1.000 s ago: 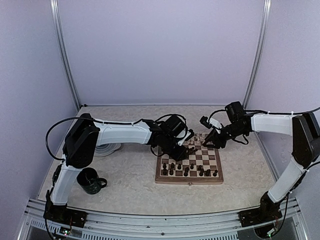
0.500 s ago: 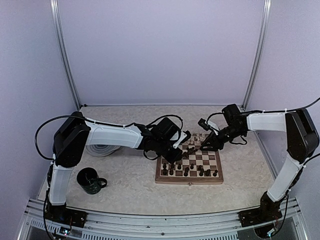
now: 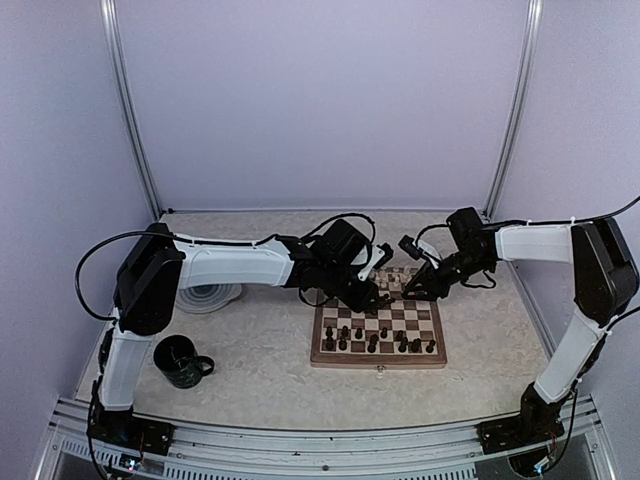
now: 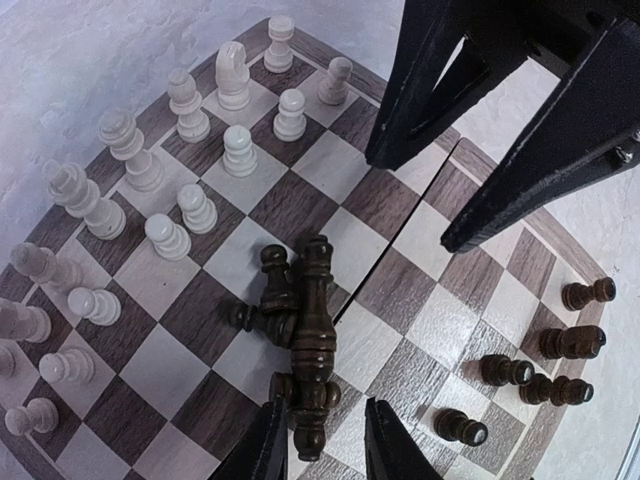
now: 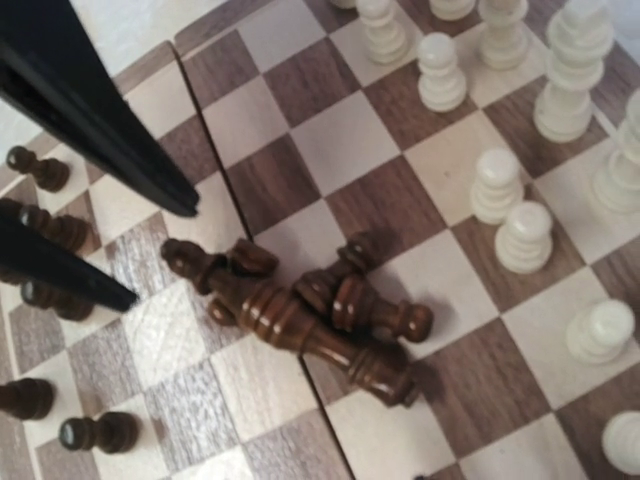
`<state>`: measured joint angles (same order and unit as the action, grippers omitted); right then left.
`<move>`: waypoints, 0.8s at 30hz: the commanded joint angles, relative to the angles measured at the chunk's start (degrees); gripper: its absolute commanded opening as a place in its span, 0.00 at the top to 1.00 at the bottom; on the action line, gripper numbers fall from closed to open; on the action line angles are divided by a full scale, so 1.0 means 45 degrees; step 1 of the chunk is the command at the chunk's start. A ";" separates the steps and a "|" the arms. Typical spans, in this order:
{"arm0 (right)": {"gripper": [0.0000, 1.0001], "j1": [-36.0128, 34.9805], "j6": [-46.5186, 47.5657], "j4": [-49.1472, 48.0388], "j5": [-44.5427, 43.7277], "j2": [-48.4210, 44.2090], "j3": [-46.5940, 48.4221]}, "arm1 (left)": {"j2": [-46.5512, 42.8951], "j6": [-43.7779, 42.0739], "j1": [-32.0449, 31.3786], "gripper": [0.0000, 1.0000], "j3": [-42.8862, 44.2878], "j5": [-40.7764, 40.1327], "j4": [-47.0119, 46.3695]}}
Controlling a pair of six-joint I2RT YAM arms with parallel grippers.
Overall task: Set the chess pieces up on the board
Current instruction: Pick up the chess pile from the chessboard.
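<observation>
A toppled dark-brown turned chess piece [image 4: 312, 320] lay end-first inside the narrowly parted left hand [image 4: 322, 410]. The right hand [image 4: 412, 204] was partly open nearby.

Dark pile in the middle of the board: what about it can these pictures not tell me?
Right wrist view: the tall piece covers smaller ones in the pile, so their number is unclear.
Left wrist view: the bottom edge cuts off the left fingers; whether they grip the tall piece is unclear.
Top view: the pile is too small and partly behind the left gripper.
</observation>
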<state>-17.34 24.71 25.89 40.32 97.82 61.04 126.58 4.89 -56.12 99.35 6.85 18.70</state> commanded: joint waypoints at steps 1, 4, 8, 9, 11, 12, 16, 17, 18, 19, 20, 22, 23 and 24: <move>0.61 0.0264 -0.0042 0.0140 0.0274 -0.0333 -0.0026 | 0.0792 0.0067 0.0021 0.71 0.0712 0.0154 0.0678; 0.62 0.0336 -0.0042 0.0111 0.0335 -0.0389 -0.0032 | 0.0967 0.0077 0.0005 0.67 0.0774 0.0147 0.0825; 0.62 0.0377 -0.0039 0.0135 0.0394 -0.0371 -0.0028 | 0.1064 0.0087 -0.0009 0.66 0.0873 0.0047 0.1038; 0.62 0.0377 -0.0029 0.0122 0.0396 -0.0371 -0.0033 | 0.1115 0.0086 -0.0002 0.66 0.0930 0.0019 0.1133; 0.62 0.0378 -0.0022 0.0126 0.0399 -0.0368 -0.0037 | 0.1248 0.0086 -0.0010 0.66 0.1019 -0.0064 0.1284; 0.62 0.0378 -0.0022 0.0123 0.0397 -0.0370 -0.0029 | 0.1294 0.0086 -0.0010 0.67 0.1026 -0.0063 0.1327; 0.62 0.0375 -0.0022 0.0121 0.0444 -0.0322 -0.0041 | 0.1378 0.0089 0.0001 0.74 0.1028 0.0023 0.1373; 0.62 0.0377 -0.0032 0.0110 0.0468 -0.0318 -0.0040 | 0.1381 0.0087 0.0016 0.76 0.1028 0.0048 0.1350; 0.62 0.0378 -0.0041 0.0129 0.0491 -0.0313 -0.0030 | 0.1372 0.0089 0.0025 0.78 0.1013 0.0068 0.1303; 0.62 0.0392 -0.0059 0.0131 0.0538 -0.0285 -0.0014 | 0.1364 0.0101 0.0029 0.80 0.0982 0.0092 0.1259; 0.62 0.0394 -0.0078 0.0146 0.0588 -0.0277 -0.0005 | 0.1348 0.0088 0.0027 0.83 0.0929 0.0124 0.1172; 0.62 0.0407 -0.0164 0.0212 0.0724 -0.0254 0.0039 | 0.1225 0.0086 0.0029 0.88 0.0705 0.0228 0.0969; 0.61 0.0425 -0.0213 0.0232 0.0801 -0.0244 0.0063 | 0.1133 0.0086 0.0039 0.90 0.0509 0.0234 0.0819; 0.62 0.0459 -0.0258 0.0271 0.0923 -0.0235 0.0076 | 0.1056 0.0086 0.0030 0.92 0.0264 0.0250 0.0614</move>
<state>-16.29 24.38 25.96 42.00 97.71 61.01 131.63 5.45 -56.05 102.52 7.14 23.51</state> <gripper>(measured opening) 0.385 0.116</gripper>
